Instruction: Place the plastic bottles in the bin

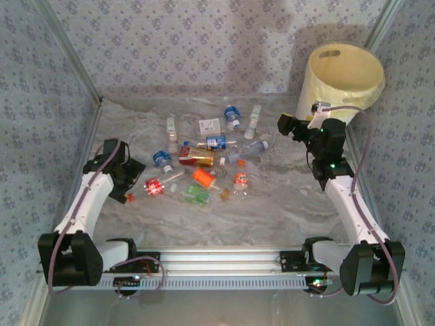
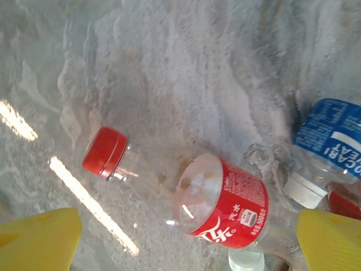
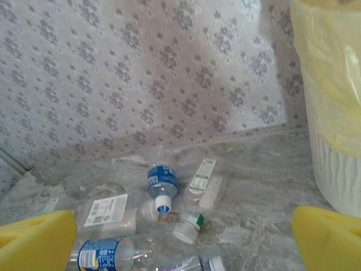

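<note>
Left fingers (image 2: pixel 39 240): spread wide, empty, over red-label bottle (image 2: pixel 220 203) (lying on bench (image 1: pixel 272 204)).
Right fingers (image 3: pixel 327 234): spread wide, empty, near bin (image 1: pixel 340 68).
Plastic bottles (image 1: pixel 216 142): scattered mid-bench.

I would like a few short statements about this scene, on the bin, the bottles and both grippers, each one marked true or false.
1. The bin stands upright at the far right of the table. True.
2. The left gripper is shut on the red-capped bottle. False: its jaws are open, and the bottle lies on the table below them.
3. All the plastic bottles are in the bin. False: many lie scattered on the table.
4. The right gripper is open and holds nothing. True.
5. In the left wrist view, a blue-labelled bottle lies to the right of the red-capped bottle. True.
</note>
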